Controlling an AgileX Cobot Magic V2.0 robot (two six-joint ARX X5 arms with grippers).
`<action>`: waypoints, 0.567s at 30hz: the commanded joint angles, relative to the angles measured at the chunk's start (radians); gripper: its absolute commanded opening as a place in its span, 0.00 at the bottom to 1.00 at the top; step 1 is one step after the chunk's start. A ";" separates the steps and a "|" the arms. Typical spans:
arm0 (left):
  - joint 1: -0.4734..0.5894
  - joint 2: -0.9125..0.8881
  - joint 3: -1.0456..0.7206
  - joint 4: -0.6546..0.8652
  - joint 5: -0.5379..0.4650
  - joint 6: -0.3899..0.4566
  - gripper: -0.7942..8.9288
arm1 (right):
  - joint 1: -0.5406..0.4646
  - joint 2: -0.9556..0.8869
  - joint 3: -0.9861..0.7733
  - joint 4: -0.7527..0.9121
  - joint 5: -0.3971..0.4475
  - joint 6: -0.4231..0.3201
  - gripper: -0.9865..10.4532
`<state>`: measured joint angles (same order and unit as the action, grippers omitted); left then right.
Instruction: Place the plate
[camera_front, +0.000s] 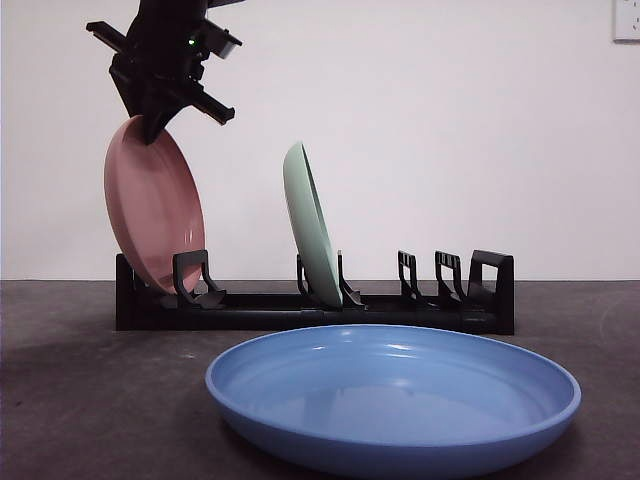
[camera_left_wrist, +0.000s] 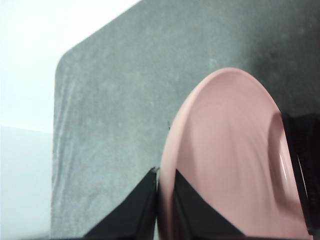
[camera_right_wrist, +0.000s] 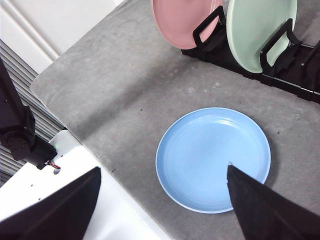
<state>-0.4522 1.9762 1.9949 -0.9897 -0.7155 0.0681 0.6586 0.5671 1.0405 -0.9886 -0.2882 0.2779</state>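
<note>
A pink plate (camera_front: 152, 210) stands tilted on edge in the leftmost slot of the black dish rack (camera_front: 260, 315). My left gripper (camera_front: 150, 128) comes down from the top left and is shut on the plate's upper rim. In the left wrist view the pink plate (camera_left_wrist: 235, 150) runs between the jaws of the left gripper (camera_left_wrist: 165, 200). My right gripper (camera_right_wrist: 163, 168) hangs open high over the table, holding nothing. From there the pink plate (camera_right_wrist: 182, 17) shows in the rack (camera_right_wrist: 300, 70).
A green plate (camera_front: 312, 225) (camera_right_wrist: 257, 30) stands upright in a middle rack slot. A blue plate (camera_front: 400, 400) (camera_right_wrist: 212, 160) lies flat on the grey table in front of the rack. Several slots at the rack's right end hold nothing.
</note>
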 joint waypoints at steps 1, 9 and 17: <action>-0.013 0.018 0.058 0.011 0.000 0.004 0.10 | 0.004 0.005 0.006 0.000 -0.003 -0.005 0.44; -0.027 0.018 0.148 -0.022 -0.053 0.030 0.10 | 0.004 0.005 0.006 -0.001 -0.003 -0.005 0.44; -0.027 -0.020 0.214 -0.074 -0.082 0.036 0.10 | 0.004 0.005 0.006 0.000 -0.003 -0.006 0.44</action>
<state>-0.4728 1.9705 2.1666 -1.0664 -0.7849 0.1017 0.6586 0.5671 1.0405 -0.9920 -0.2882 0.2779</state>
